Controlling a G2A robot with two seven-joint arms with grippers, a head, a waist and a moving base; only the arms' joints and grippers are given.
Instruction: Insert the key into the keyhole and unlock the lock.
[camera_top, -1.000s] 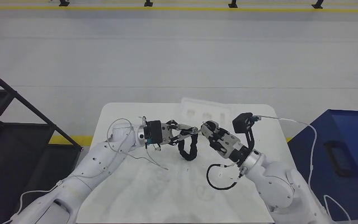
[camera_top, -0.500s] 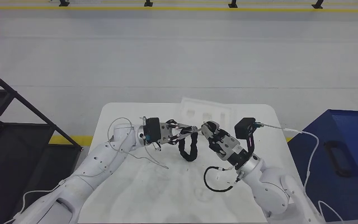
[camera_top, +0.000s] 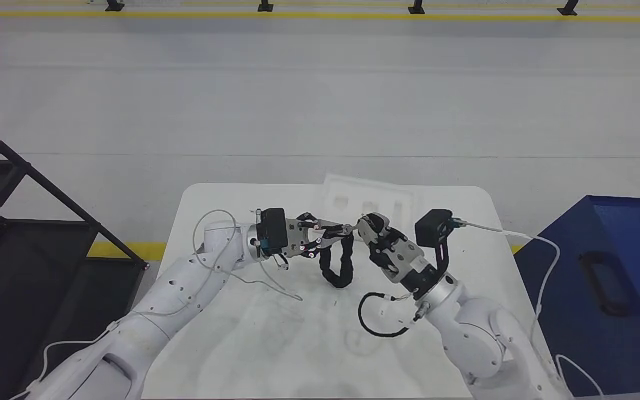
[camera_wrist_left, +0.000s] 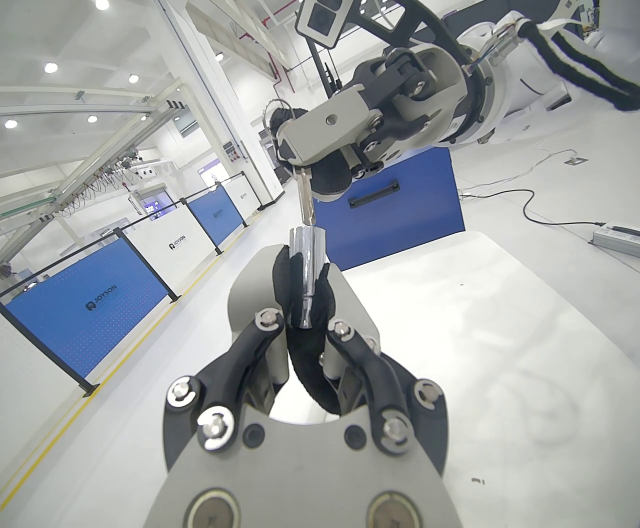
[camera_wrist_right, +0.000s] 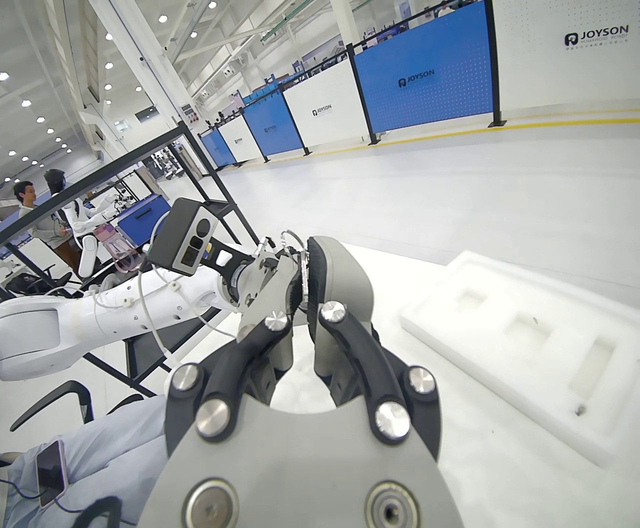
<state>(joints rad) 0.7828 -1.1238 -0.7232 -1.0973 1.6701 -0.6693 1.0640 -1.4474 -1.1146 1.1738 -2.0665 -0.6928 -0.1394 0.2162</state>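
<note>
My left gripper (camera_wrist_left: 302, 280) is shut on the chrome cylinder of a lock (camera_wrist_left: 306, 272), whose black cable loop (camera_top: 338, 266) hangs down over the table in the top view. Facing it, my right gripper (camera_wrist_left: 305, 167) is shut on a silver key (camera_wrist_left: 305, 200). The key's tip points at the open end of the lock cylinder and sits right at it. In the top view both grippers meet above the middle of the white table (camera_top: 250, 340), the left gripper (camera_top: 338, 235) and the right gripper (camera_top: 362, 230) almost touching. In the right wrist view the key ring (camera_wrist_right: 290, 240) shows past my right gripper (camera_wrist_right: 302, 285).
A white foam tray (camera_wrist_right: 520, 330) with several rectangular pockets lies at the table's far side (camera_top: 365, 192). A black cable (camera_top: 385, 320) loops by the right arm. A thin white wire (camera_top: 270, 285) trails from the left arm onto the table. A blue bin (camera_top: 590, 270) stands to the right.
The right arm's elbow and wrist camera have shifted a little toward the table's middle. Both grippers stay close together with the key at the lock.
</note>
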